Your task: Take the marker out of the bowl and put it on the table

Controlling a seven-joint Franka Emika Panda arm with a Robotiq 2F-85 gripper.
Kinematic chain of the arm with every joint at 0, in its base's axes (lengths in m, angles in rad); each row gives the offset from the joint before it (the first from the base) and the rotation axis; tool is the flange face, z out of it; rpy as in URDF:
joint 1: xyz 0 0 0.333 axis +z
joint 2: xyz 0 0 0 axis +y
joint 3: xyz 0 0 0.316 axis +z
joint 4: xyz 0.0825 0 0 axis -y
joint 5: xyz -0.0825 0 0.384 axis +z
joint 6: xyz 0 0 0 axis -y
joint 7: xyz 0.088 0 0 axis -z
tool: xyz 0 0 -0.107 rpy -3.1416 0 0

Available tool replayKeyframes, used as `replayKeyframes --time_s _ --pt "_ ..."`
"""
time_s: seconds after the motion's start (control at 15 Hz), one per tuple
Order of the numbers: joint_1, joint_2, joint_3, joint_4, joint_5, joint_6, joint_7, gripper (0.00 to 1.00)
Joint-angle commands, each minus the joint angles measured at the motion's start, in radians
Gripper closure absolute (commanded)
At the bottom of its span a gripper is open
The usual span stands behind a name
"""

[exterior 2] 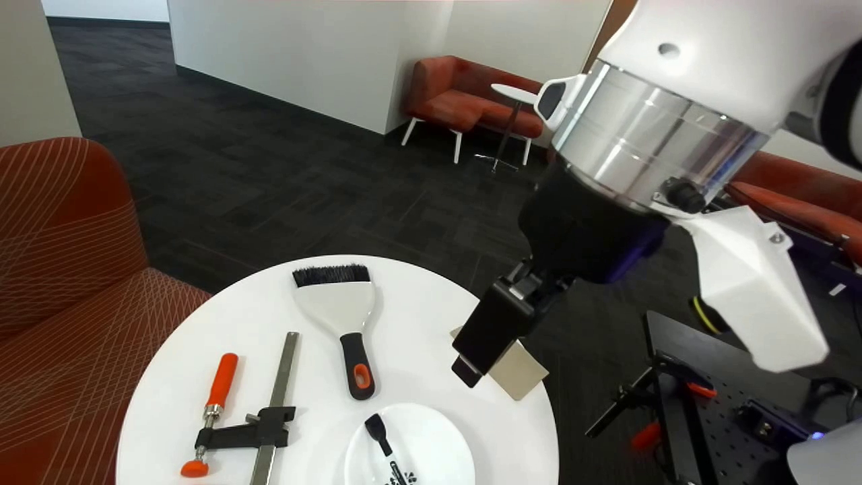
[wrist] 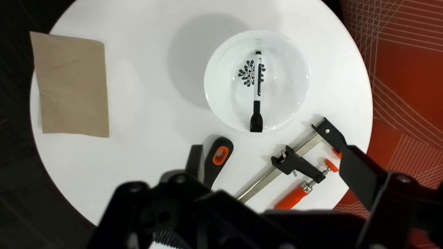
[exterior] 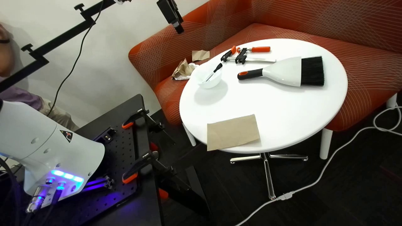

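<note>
The marker (wrist: 257,91) is slim, with a white-and-black barrel and a wide black end. It leans inside the white bowl (wrist: 221,90), its black end at the rim. In both exterior views the marker (exterior: 216,69) (exterior 2: 382,441) shows in the bowl (exterior: 211,84) (exterior 2: 448,448). The bowl stands on the round white table (wrist: 148,110), also in both exterior views (exterior: 289,116) (exterior 2: 222,323). My gripper (wrist: 273,152) is wide open, with nothing between its fingers. It hangs well above the table in both exterior views (exterior: 179,28) (exterior 2: 467,372), apart from the bowl.
A clamp with an orange handle (wrist: 292,197) lies beside the bowl. A white brush with a black-orange handle (exterior: 282,72) lies near it. A brown paper sheet (wrist: 72,86) lies at the table's edge. An orange-red seat (exterior: 370,75) curves round the table.
</note>
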Motion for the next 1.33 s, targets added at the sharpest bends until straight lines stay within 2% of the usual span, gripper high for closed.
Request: replayKeyframes --time_s 0.0,0.13,0.67,0.87,1.27 --pt "0.018 -0.001 -0.019 0.0 0.003 -0.002 -0.003 0.0" --pt "0.018 0.015 -0.019 0.009 0.017 0.005 -0.021 0.0" --pt "0.04 0.166 -0.07 0.067 -0.104 0.042 0.053 0.0" --pt "0.074 0.241 -0.112 0.102 -0.148 0.079 0.07 0.0" --pt "0.147 0.382 -0.166 0.177 -0.119 0.14 0.03 0.0"
